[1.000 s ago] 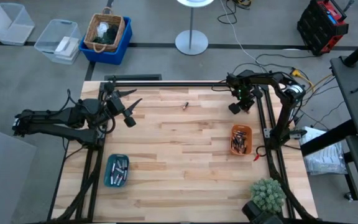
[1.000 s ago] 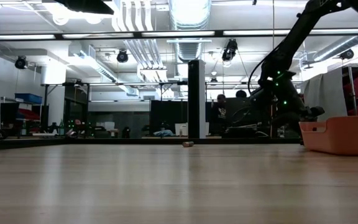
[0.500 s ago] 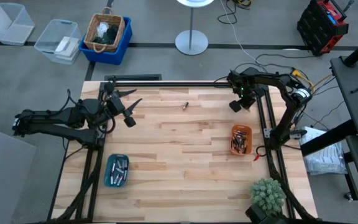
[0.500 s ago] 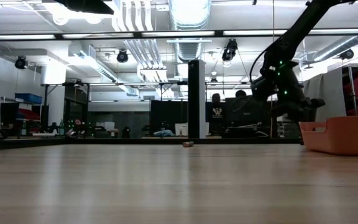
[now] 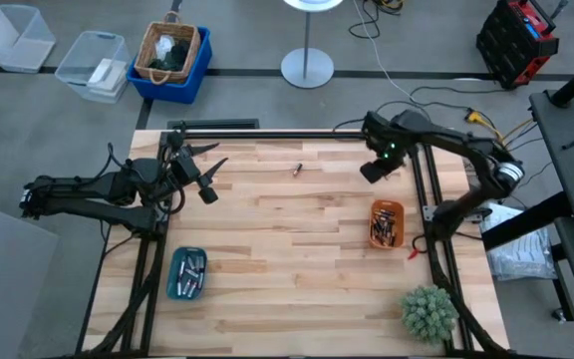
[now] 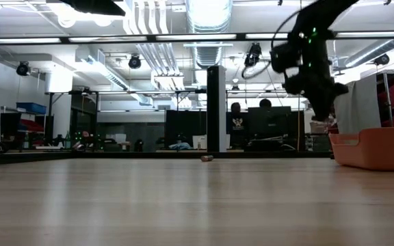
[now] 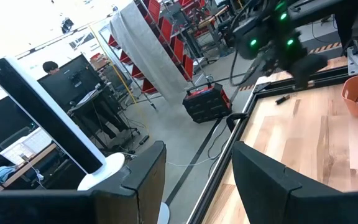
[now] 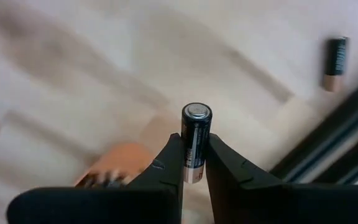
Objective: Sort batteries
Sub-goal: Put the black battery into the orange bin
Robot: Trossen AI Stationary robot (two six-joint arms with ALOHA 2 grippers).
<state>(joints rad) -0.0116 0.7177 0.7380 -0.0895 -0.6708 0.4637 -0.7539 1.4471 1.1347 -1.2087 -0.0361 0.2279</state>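
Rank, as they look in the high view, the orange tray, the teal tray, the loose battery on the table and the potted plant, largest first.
1. Potted plant, though it may stand nearer the camera.
2. Teal tray and orange tray: too alike to rank.
3. Loose battery, by far the smallest.

Wide bare wooden table with obstacles only at its edges

The middle of the table (image 5: pixel 287 249) lies open. A lone battery (image 5: pixel 297 169) rests near the far edge, with bare wood all around it. The orange tray (image 5: pixel 386 223) sits at the right side and the teal tray (image 5: pixel 187 273) at the near left. The right gripper (image 5: pixel 373 171) hangs above the far right, the left gripper (image 5: pixel 208 177) over the far left, and a plant (image 5: pixel 429 311) stands at the near right corner
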